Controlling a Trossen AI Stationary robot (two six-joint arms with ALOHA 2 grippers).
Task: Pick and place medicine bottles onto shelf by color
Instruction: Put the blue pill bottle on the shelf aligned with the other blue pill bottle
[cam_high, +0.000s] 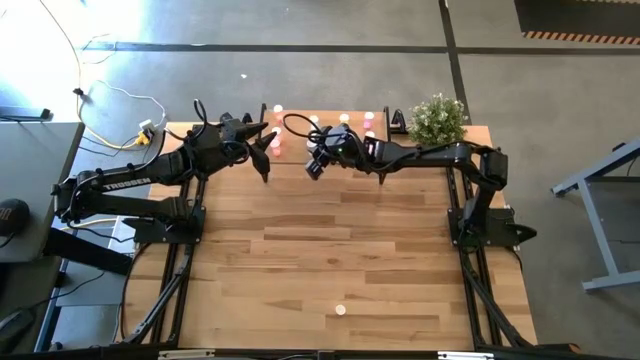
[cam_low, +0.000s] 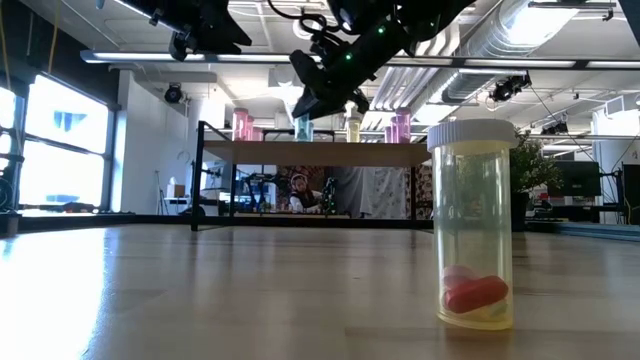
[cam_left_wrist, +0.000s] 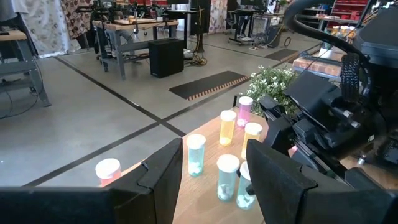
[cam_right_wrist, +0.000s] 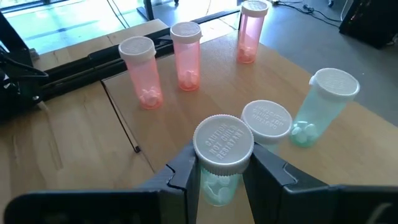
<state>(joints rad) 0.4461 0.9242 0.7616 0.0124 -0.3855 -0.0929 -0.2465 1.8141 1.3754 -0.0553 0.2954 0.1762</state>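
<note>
The main risk lies at the right gripper (cam_right_wrist: 219, 169), which hangs over the shelf (cam_right_wrist: 186, 124) with its fingers clamped on a teal bottle (cam_right_wrist: 222, 155) just below the white cap. Two more teal bottles stand right by it, one (cam_right_wrist: 266, 123) almost touching the held one and another (cam_right_wrist: 320, 106) a little farther off, so a sideways drift during lowering, or fingers spreading wide on release, could knock a neighbour over. If the bottle is let go before its base sits flat, it could tip and roll into the three pink bottles (cam_right_wrist: 186, 56) standing in a row nearby, or off the shelf edge. The grip sits high on the bottle, so it may swing or slip if the arm moves fast. The second risk is the two arms crowding each other: in the high view both reach to the back of the table (cam_high: 340, 240), and the left gripper (cam_left_wrist: 208, 171) hovers just beside the right one, fingers apart and empty, with the right arm filling much of its wrist view. A move by either arm toward the other could make them collide above the shelf and sweep bottles off. From the left wrist, yellow bottles (cam_left_wrist: 227, 126) and a pink bottle (cam_left_wrist: 245, 111) stand farther along near the plant (cam_high: 437, 118). One yellow bottle (cam_low: 472, 225) stands alone at the table's front, far from the shelf.
</note>
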